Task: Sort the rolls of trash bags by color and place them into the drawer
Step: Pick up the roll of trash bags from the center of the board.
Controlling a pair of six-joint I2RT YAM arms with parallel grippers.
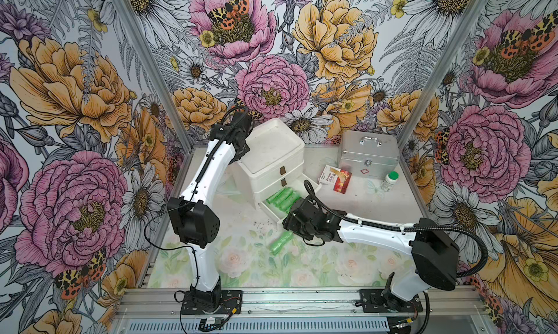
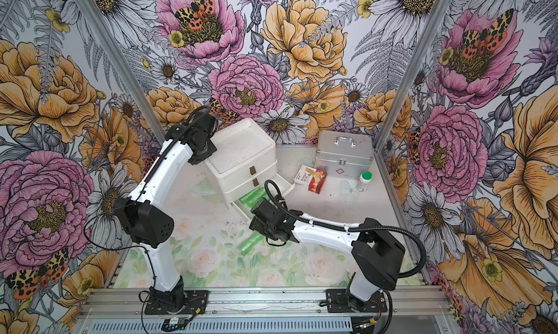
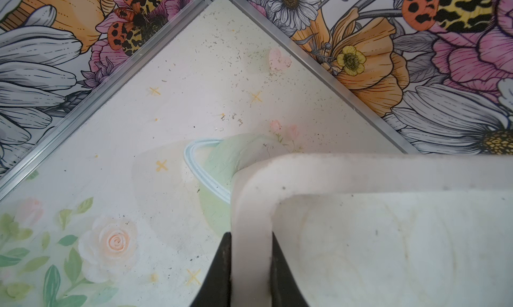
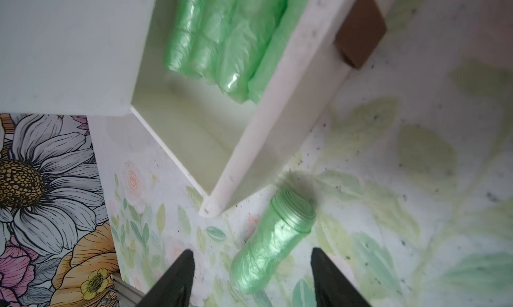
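A white drawer unit (image 1: 271, 154) stands at the back of the table, and its bottom drawer (image 1: 273, 215) is pulled out. Several light green rolls of trash bags (image 1: 283, 198) (image 2: 252, 196) (image 4: 222, 42) lie side by side in that drawer. One more green roll (image 1: 280, 242) (image 2: 249, 243) (image 4: 272, 241) lies on the table just in front of the drawer. My right gripper (image 4: 251, 266) hovers over this roll, open, a finger on each side and not touching it. My left gripper (image 3: 251, 250) is shut on the raised rim (image 3: 249, 208) of the unit's top tray.
A silver case (image 1: 370, 156) stands at the back right. In front of it lie a red and white box (image 1: 335, 178) and a white bottle with a green cap (image 1: 389, 180). Flowered walls enclose the table on three sides.
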